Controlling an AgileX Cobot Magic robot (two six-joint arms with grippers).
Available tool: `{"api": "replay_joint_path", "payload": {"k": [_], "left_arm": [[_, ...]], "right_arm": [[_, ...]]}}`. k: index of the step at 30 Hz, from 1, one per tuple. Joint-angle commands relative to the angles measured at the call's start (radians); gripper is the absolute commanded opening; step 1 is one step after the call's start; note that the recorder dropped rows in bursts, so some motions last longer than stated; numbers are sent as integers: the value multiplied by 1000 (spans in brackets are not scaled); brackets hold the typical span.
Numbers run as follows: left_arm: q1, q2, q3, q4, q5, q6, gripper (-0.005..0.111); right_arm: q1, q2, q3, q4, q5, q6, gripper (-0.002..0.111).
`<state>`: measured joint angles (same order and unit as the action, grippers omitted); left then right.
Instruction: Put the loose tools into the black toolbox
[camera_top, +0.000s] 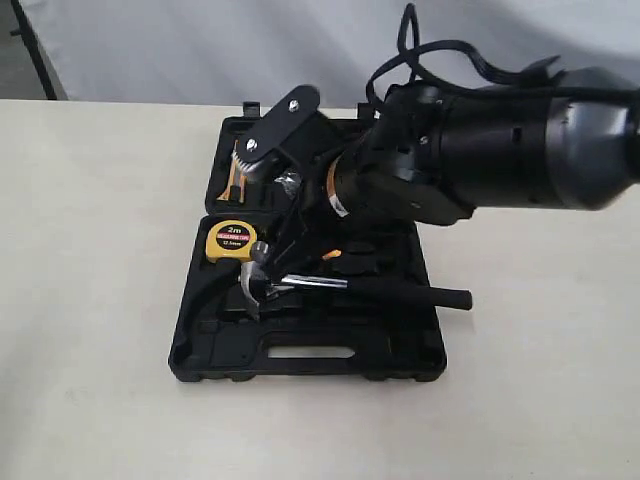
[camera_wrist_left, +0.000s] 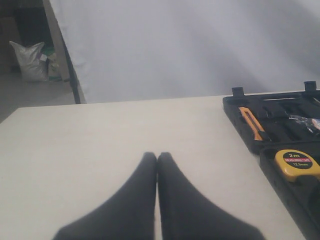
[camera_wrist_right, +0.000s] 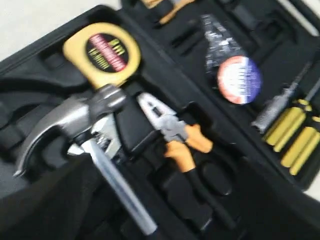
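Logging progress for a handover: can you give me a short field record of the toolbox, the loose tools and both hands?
toolbox: black, open flat on the table
hammer: lying across the near half, handle end past the case edge
wrench: in the near half, partly under the hammer by its head
tape roll: in the far half
left hand: shut, over the table beside the case
right hand: open, above the hammer, holding nothing
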<state>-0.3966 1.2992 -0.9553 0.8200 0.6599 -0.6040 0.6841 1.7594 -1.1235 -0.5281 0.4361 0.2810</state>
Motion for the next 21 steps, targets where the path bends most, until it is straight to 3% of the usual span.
{"api": "replay_joint_path", "payload": {"k": [1, 11, 13, 17, 18, 21], "left_arm": [[3, -8, 9, -14, -17, -10, 1], [3, -8, 9, -14, -17, -10, 1], [3, -8, 9, -14, -17, -10, 1], [3, -8, 9, -14, -17, -10, 1], [3, -8, 9, -14, -17, -10, 1], [3, -8, 9, -14, -17, -10, 1]], "right_arm": [[-7, 49, -4, 198, 53, -301, 73], [-16, 185, -66, 182, 44, -364, 70], [-16, 198, -78, 149, 42, -368, 56], [-16, 199, -87, 135, 60, -367, 6], [-16, 195, -89, 135, 72, -367, 0], [-3, 169, -103, 135, 112, -367, 0]]}}
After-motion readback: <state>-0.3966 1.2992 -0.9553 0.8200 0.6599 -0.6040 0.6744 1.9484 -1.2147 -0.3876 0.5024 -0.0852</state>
